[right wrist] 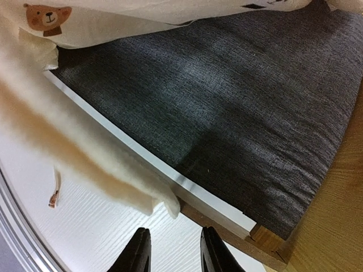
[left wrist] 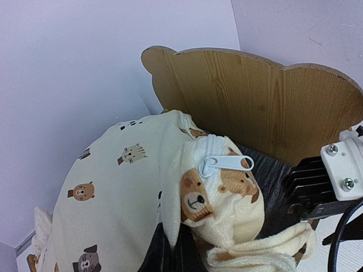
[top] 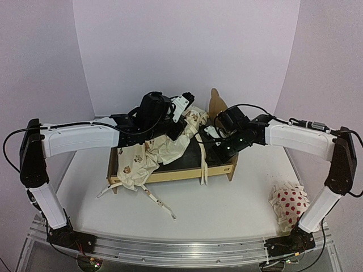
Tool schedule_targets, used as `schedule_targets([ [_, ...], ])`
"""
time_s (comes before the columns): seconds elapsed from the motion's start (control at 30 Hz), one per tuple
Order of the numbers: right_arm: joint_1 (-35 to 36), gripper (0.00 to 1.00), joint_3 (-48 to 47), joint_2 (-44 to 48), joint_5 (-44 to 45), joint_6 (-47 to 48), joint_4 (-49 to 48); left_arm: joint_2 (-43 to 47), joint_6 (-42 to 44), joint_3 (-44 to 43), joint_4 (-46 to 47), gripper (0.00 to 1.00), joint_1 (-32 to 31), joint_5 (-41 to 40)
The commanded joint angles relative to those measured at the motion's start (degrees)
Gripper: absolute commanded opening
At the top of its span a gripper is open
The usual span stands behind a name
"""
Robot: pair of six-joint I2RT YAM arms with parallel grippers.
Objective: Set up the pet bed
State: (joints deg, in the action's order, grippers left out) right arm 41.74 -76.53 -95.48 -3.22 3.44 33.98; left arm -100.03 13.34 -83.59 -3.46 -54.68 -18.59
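The pet bed (top: pixel 170 173) stands mid-table, a light wooden frame with a curvy headboard (left wrist: pixel 255 96) and a dark grey base (right wrist: pixel 227 96). A cream animal-print cushion (top: pixel 148 157) lies bunched over its left half and spills over the front rail. My left gripper (top: pixel 180 129) is shut on the cushion's raised corner near the zipper pull (left wrist: pixel 227 164); its fingers pinch the cloth. My right gripper (right wrist: pixel 174 232) hangs open over the table beside the bed's front rail (right wrist: pixel 227 224), nothing between its fingers. One cushion tie (right wrist: pixel 96 158) dangles just ahead of it.
A small white pillow with red dots (top: pixel 289 204) lies on the table at the front right. More cushion ties (top: pixel 161 205) trail over the white table (top: pixel 227 215) in front of the bed. The right arm's wrist (left wrist: pixel 317 190) sits close beside the held corner.
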Motion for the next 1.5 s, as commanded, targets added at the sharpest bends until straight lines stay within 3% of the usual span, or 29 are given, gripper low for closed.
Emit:
schedule_targets([
  [0.0,0.19,0.31,-2.55,-1.86,-1.55,0.12,-2.47,3.99,-0.69,0.15,1.44,0.0,0.62,-1.4],
  [0.57,0.22,0.24,-0.89,-3.82,-4.17,0.53,-5.86,3.74,-0.63,-0.45,0.91,0.0,0.64,-1.18],
  [0.93,0.19,0.0,0.21,-3.09,-6.19,0.27,-7.34,4.02,-1.12,-0.25,0.66,0.0,0.62,-0.84],
  [1.47,0.2,0.0,-9.2,5.16,2.32,1.61,0.93,5.68,-1.77,2.32,0.43,0.0,0.62,-0.57],
])
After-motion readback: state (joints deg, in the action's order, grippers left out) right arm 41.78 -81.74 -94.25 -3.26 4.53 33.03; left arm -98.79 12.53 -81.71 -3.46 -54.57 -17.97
